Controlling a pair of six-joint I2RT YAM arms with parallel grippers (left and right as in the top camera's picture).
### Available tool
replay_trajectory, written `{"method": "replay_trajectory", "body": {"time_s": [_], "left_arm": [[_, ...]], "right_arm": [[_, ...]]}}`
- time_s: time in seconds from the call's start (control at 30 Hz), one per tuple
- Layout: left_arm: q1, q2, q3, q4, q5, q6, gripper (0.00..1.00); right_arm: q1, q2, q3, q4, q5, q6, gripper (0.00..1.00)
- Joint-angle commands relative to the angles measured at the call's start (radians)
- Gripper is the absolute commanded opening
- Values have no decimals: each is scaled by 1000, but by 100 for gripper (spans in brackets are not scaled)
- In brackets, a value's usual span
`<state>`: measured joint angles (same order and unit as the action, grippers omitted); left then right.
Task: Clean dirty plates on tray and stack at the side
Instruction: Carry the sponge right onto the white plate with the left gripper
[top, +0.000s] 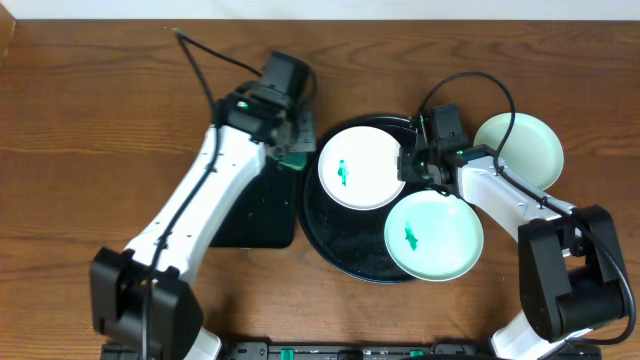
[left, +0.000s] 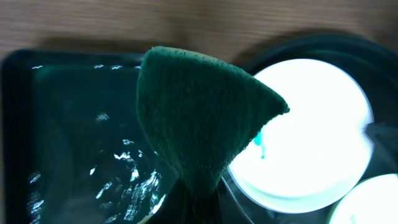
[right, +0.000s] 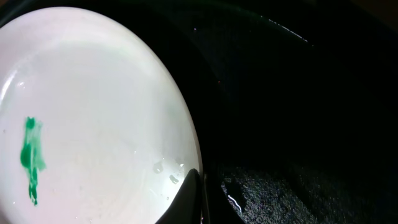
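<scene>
The round black tray (top: 340, 255) holds two plates. A white plate (top: 375, 180) with a green smear lies at its upper left, and a mint plate (top: 440, 240) with a smear at its lower right. A third plate (top: 525, 150), without a smear, rests on the table to the right. My right gripper (top: 412, 162) is shut on the white plate's right rim; in the right wrist view its finger (right: 186, 199) lies over the plate (right: 93, 93) edge. My left gripper (top: 291, 148) is shut on a green sponge (left: 199, 118), just left of the white plate (left: 311, 137).
A rectangular black tray (top: 255, 215) with water in it (left: 74, 137) lies under the left gripper, touching the round tray's left side. Bare wooden table surrounds both trays. The right arm's cable loops above the third plate.
</scene>
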<state>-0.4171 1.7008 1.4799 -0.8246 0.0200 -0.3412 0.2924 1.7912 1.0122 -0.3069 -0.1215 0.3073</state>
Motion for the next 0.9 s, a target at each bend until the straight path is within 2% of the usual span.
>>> {"method": "replay_trajectory", "body": {"time_s": [0.0,0.23,0.87], "left_arm": [[-47,22,31,28,-2,-70,8],[-123,95,29,92,-2,-192,7],[-152,291,29,158,-5,-192,7]], "right_arm": [[10,-22,5,0,2,14,1],[10,-22,5,0,2,14,1],[10,-22,5,0,2,14,1]]}}
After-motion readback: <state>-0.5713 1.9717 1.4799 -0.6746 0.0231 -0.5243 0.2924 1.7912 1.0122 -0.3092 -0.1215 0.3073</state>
